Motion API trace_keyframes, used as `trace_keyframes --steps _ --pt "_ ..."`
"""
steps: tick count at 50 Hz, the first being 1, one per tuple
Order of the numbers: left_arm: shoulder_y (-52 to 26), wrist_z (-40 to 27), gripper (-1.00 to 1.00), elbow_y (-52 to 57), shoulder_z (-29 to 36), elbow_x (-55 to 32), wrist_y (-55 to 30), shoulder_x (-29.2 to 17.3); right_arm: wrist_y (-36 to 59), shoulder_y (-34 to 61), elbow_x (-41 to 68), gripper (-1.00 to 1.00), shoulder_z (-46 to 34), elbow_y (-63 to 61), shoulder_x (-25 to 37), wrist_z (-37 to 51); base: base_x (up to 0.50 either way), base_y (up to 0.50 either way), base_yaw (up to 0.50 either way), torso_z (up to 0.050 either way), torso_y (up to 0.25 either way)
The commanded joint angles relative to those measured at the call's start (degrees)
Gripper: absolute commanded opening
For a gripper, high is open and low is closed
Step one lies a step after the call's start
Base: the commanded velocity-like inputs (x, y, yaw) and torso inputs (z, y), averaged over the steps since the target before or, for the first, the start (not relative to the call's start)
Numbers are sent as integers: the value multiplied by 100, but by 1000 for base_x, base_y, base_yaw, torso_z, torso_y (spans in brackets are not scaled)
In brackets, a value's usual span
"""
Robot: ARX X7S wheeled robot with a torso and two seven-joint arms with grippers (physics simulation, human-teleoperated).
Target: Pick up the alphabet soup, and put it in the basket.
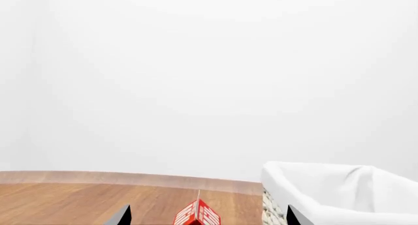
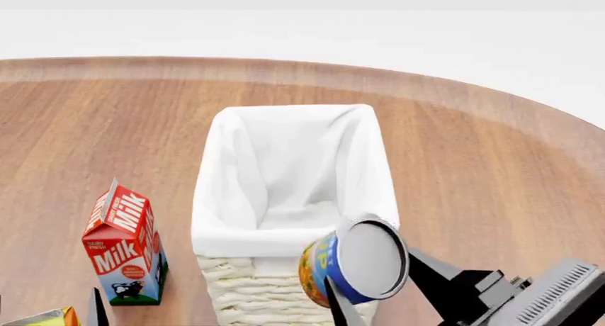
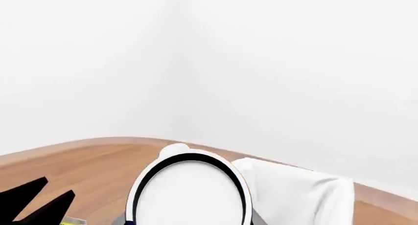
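The alphabet soup [image 2: 355, 259] is a blue-labelled can with a yellow-orange band, tilted so that its silvery top faces the head camera. My right gripper [image 2: 383, 289] is shut on it and holds it in the air at the front right corner of the basket [image 2: 283, 115], just over the rim. The basket is cream wicker with a white cloth lining and looks empty inside. In the right wrist view the can's pale top [image 3: 189, 193] fills the space between the jaws, with the basket [image 3: 297, 191] beyond. My left gripper [image 1: 209, 220] is open and empty, left of the basket [image 1: 326, 191].
A red and white milk carton [image 2: 123, 251] stands left of the basket, and it shows ahead of the left gripper in the left wrist view [image 1: 197, 214]. An orange-yellow carton corner [image 2: 42, 317] shows at the front left. The round wooden table's far edge [image 2: 426, 85] curves behind the basket.
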Motion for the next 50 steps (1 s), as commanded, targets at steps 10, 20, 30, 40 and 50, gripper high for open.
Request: trace_keyframes --steps 10,20,30,40,50 --pt "-60 7 100 -142 23 -14 73 12 1401 1398 479 -100 61 -174 91 977 0 0 0 0 0" --pt "-46 -4 100 -118 37 -8 88 -1 2214 2311 512 -100 -187 -48 -108 1212 0 0 0 0 1" --pt "-30 -18 100 -72 57 -3 59 -16 3233 3538 606 -100 -557 643 -680 1424 0 0 0 0 0" --pt "-24 -23 100 -38 70 -23 51 -32 3914 4771 441 -100 -946 1940 -1540 1316 0 0 0 2 1" --pt "-19 -28 100 -1 57 -84 45 -63 4227 5577 76 -100 -1305 3248 -2285 1254 0 0 0 0 1"
